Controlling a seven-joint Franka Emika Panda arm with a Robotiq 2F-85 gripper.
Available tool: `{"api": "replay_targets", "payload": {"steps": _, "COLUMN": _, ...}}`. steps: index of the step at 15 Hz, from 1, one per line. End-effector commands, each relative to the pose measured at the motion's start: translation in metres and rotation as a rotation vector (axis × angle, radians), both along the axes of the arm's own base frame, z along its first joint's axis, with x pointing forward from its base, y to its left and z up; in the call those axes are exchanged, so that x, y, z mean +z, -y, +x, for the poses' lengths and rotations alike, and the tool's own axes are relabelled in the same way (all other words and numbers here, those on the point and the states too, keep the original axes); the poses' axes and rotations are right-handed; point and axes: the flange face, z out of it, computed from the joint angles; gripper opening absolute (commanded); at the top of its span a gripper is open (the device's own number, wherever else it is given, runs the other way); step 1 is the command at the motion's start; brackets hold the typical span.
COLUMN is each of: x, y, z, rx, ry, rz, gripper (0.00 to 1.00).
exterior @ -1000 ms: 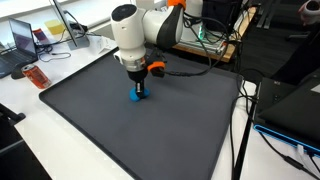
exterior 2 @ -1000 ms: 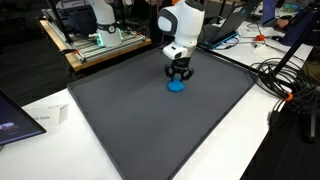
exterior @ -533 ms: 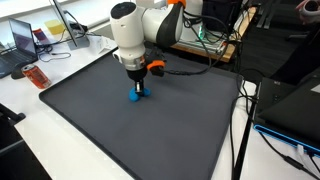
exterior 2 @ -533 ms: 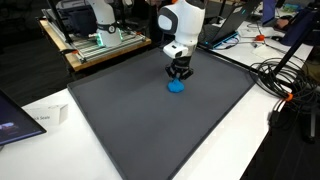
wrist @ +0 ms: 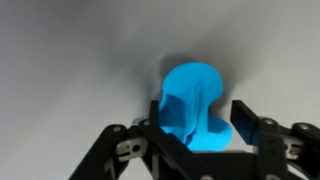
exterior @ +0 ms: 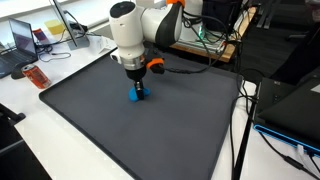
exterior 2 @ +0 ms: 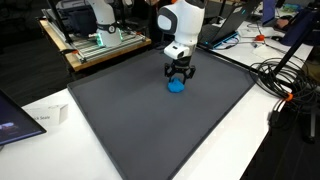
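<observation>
A small bright blue object (exterior: pixel 137 96) stands on the dark grey mat (exterior: pixel 150 140), roughly mid-mat toward the far side (exterior 2: pixel 176 87). My gripper (exterior: pixel 137 88) points straight down over it in both exterior views (exterior 2: pixel 178 77). In the wrist view the blue object (wrist: pixel 195 100) sits between the two black fingers of the gripper (wrist: pixel 200 115). The right finger (wrist: pixel 246 112) stands slightly off the object with a thin gap. The left finger is close against its other side. The jaws are spread open around it, and the object rests on the mat.
A laptop (exterior: pixel 20 40) and a small orange-red item (exterior: pixel 35 76) lie on the white table beside the mat. Cables (exterior: pixel 245 100) run along the mat's edge (exterior 2: pixel 285 85). A white box (exterior 2: pixel 45 117) sits near one corner. A bench with equipment (exterior 2: pixel 90 30) stands behind.
The fingers have spread apart around the blue object. The arm stays over the same spot and the object has not moved.
</observation>
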Motion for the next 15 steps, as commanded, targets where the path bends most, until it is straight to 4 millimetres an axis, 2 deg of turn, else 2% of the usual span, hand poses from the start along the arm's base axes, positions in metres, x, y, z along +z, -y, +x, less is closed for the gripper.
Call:
{"api": "replay_targets", "payload": {"steps": 1, "x": 0.024, "y": 0.006, "z": -0.006, "rx": 0.124, "ry": 0.033, "rz": 0.009, "gripper": 1.00}}
{"api": "replay_targets", "payload": {"steps": 7, "x": 0.068, "y": 0.019, "z": -0.014, "rx": 0.220, "ry": 0.039, "rz": 0.014, "gripper": 1.00}}
{"api": "replay_targets", "payload": {"steps": 15, "x": 0.133, "y": 0.010, "z": -0.023, "rx": 0.366, "ry": 0.032, "rz": -0.004, "gripper": 1.00}}
